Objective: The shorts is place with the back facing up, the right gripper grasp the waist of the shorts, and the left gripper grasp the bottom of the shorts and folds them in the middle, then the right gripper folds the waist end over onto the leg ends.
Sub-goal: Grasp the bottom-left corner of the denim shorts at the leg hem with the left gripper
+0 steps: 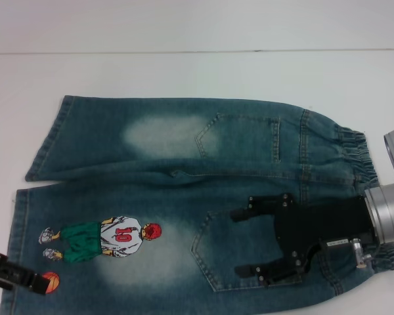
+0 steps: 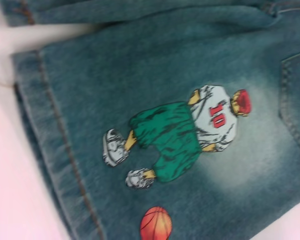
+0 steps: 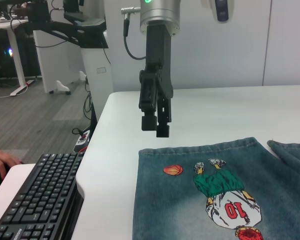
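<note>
While the shorts (image 1: pixel 184 190) lie flat on the white table (image 1: pixel 184 72), back up, the right gripper (image 1: pixel 253 243) hovers over the near back pocket (image 1: pixel 217 249) by the waist, fingers spread wide, holding nothing. The left gripper (image 3: pixel 157 125) hangs above the leg ends (image 3: pixel 200 147), fingers spread wide, clear of the denim.

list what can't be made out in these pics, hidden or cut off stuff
- Head view: the right claw covers part of the near back pocket and waistband of the shorts.
- Head view: the shorts' near edge is cut off by the frame's bottom edge.
- Head view: the left claw is mostly cut off at the corner.
- Right wrist view: the waist lies out of frame.
</note>
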Robot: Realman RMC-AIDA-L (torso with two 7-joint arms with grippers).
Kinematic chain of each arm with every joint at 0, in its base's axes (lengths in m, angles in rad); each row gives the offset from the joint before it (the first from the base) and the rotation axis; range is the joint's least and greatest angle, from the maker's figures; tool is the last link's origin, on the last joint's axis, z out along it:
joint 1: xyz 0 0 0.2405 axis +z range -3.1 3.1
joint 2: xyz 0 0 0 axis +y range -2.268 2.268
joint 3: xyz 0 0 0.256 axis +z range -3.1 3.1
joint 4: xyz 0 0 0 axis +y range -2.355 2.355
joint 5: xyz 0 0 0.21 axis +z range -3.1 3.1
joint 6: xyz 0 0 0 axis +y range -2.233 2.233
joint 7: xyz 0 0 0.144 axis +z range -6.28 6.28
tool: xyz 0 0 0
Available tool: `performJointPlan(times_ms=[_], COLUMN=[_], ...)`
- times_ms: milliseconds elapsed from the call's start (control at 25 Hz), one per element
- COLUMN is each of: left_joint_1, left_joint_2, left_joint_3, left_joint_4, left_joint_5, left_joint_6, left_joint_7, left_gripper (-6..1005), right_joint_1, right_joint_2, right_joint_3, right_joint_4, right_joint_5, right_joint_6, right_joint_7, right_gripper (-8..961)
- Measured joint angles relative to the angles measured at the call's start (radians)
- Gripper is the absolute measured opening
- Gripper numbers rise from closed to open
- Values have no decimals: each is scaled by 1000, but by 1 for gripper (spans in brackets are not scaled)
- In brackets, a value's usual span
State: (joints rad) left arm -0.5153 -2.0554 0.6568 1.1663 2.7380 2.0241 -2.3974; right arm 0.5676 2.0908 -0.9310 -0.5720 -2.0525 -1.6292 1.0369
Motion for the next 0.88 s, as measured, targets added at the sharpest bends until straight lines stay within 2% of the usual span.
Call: performJointPlan(times_ms=[200, 400, 880], left_joint_1=[-1, -9, -4], left_joint_2=[-5, -24, -30], left_joint_3=[0, 5, 49], left_joint_4=[7, 7, -12], left_joint_5=[37, 114, 120], left_joint_6=[-8, -27, -73], left_joint_7=[-12, -22, -60], left_gripper=[903, 903, 903], right_joint_1=[0, 0, -2], right_joint_2=[0, 0, 2], right_joint_3=[-1, -5, -9], right_joint_4=[0, 0, 1], right_joint_5=[0, -1, -3], right_joint_6=[0, 0, -3], right_joint_7=[-2, -11, -14], right_gripper=[908, 908, 906])
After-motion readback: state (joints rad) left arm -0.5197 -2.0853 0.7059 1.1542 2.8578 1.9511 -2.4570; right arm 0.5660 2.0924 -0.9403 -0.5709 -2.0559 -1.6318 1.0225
